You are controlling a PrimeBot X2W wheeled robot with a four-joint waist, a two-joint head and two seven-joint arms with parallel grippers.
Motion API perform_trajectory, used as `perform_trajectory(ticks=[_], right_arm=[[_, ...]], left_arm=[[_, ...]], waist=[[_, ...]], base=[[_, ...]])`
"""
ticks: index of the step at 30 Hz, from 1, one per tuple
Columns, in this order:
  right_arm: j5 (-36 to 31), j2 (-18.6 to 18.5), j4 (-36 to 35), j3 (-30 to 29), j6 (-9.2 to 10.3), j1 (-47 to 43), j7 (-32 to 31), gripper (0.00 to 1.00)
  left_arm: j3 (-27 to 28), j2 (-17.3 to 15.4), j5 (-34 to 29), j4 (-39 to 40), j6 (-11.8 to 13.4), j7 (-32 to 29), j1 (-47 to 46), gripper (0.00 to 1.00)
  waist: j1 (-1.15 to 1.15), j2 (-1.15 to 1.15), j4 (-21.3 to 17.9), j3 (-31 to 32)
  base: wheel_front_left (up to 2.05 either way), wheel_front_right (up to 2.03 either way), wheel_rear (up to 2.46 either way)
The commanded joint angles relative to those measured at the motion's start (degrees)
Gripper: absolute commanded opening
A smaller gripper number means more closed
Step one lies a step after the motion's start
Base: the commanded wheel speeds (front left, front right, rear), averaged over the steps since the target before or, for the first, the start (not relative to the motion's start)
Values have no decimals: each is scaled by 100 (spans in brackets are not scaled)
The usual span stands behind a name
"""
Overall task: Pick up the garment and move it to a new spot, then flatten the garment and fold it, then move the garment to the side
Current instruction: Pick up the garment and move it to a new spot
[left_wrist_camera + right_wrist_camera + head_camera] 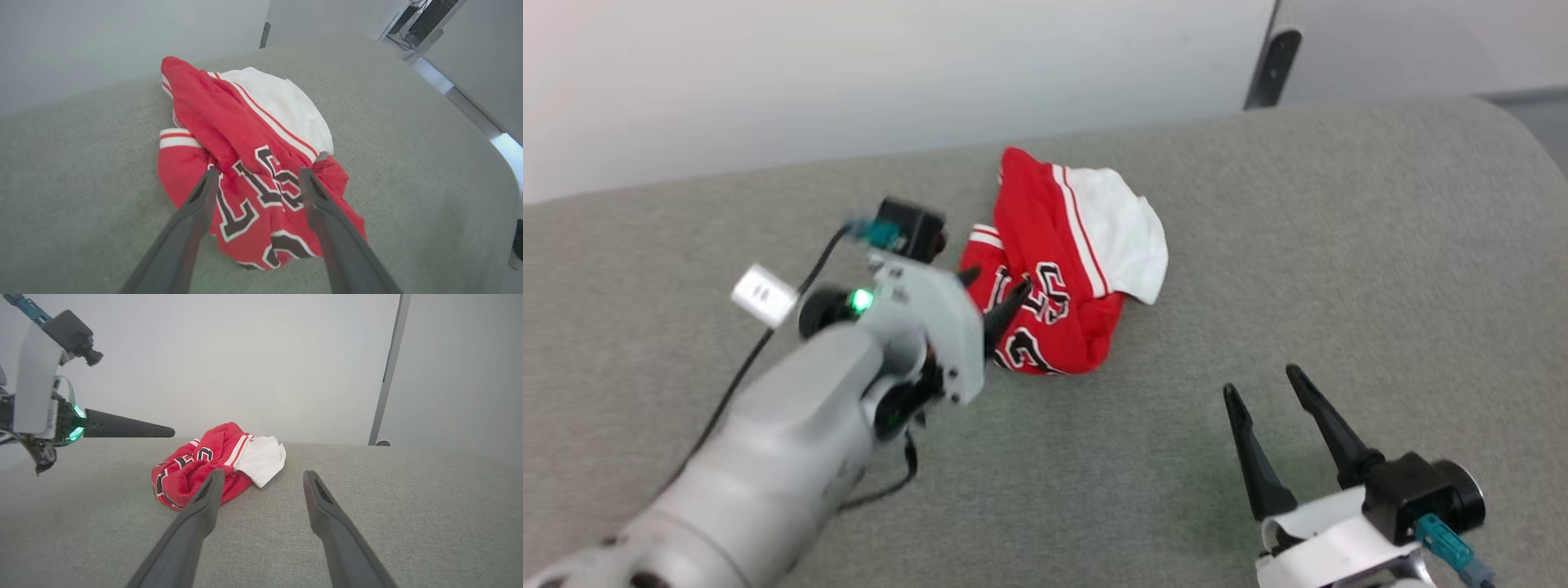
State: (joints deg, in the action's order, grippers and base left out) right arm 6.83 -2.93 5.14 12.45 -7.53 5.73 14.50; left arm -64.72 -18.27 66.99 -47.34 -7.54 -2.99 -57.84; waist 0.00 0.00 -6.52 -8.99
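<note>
Two hands, then. How do they stand?

Both have their fingers spread. The left hand [996,282] holds nothing; its dark fingers [196,212] point at the garment [1045,237] from the left.

And the right hand?

The right hand [1260,382] is empty too. It sits low at the near right over bare table [1339,245], well apart from the garment.

Where does the garment lie?

It is crumpled in a heap on the grey cloth-covered table, toward the far edge and near the pale wall [849,82]. The red body is bunched up, with a white sleeve end [1123,237] on its right side, bordered by white and red stripes.

Any lettering showing?

Black, white-edged characters [1049,296] run across the near folds. They are creased and partly tucked under, so I cannot read them with certainty. A bit of striped trim [986,237] shows at the heap's left edge.

Does the left hand touch it?

In the head view the fingertips overlap the red cloth, but the arm is blurred there. The right wrist view shows a finger raised above the heap, so probably not.

Anything else?

A dark upright post [1270,69] stands behind the table's far edge, to the right of the garment.
</note>
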Motion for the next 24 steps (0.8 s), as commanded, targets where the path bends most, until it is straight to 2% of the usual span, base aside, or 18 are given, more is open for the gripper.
perform_trajectory(ticks=[1, 8, 12, 16, 19, 24], right_arm=[[-57, 5, 35, -68, 8, -161, -65, 100], [-198, -71, 2, -371, 7, -576, -293, 100], [-185, -137, -91, -540, 8, -793, -414, 100], [-159, -134, -228, -731, 8, -1045, -508, 100], [-155, -127, -328, -833, 8, -1241, -575, 100], [-156, -111, -490, -1073, 7, -1561, -646, 100]], left_arm=[[111, -93, 171, 51, 11, 207, 389, 100], [376, -323, 609, 321, 82, 930, 1627, 100], [612, -424, 840, 618, 252, 1470, 2310, 100], [885, -621, 812, 1011, 513, 1761, 2879, 100], [1300, -836, 591, 1430, 767, 1818, 3281, 100], [2340, -1071, -471, 2433, 1254, 1811, 4279, 100]], waist=[[0, 0, 341, 365], [0, 0, 726, 543], [0, 0, 956, 580], [0, 0, 1146, 629], [0, 0, 1213, 675], [0, 0, 1223, 822]], base=[[0, 0, 0], [0, 0, 0], [0, 0, 0], [0, 0, 0], [0, 0, 0], [0, 0, 0]])
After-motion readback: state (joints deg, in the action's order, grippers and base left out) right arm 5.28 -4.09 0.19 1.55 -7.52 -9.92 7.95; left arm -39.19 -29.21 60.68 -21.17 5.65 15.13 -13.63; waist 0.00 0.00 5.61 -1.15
